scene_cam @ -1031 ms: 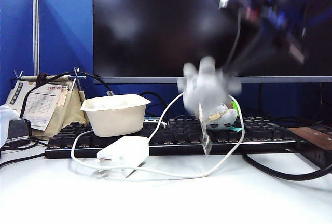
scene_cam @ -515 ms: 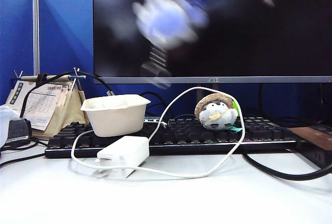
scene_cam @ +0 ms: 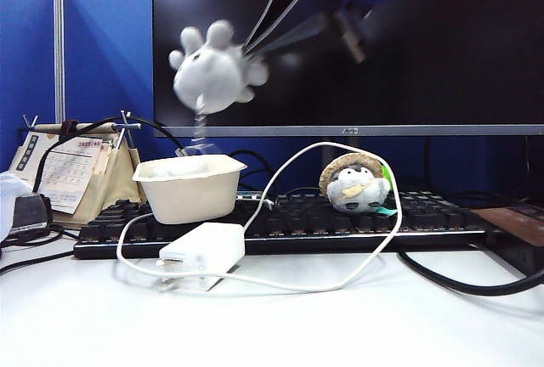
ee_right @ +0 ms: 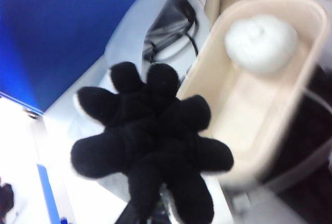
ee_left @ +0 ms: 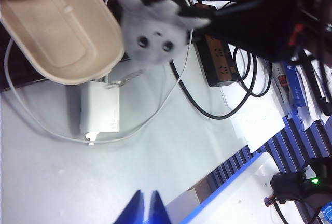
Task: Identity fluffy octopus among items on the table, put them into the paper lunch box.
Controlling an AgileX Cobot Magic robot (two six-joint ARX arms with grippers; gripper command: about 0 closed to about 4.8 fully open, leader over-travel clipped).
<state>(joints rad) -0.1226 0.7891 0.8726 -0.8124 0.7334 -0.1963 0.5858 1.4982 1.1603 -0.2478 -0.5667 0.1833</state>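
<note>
I am seeing open air above the cream paper-pulp lunch box (scene_cam: 189, 187), with only the light-grey fluffy octopus (scene_cam: 213, 76) hanging there from my right gripper (scene_cam: 270, 36), whose jaws are clamping it. A white round lump (ee_right: 261, 42) is filling one end inside. The white power adapter (scene_cam: 202, 245) and its looping cable (scene_cam: 340, 214) are crowding the table in front.

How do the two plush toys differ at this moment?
The octopus hangs in the air above the lunch box, held by the shut right end effector; the hatted plush rests on the keyboard. The octopus is bare-headed with stubby limbs spread out; the other wears a tan straw hat. The octopus looks larger. Both are pale grey-white with small dark eyes.
</note>
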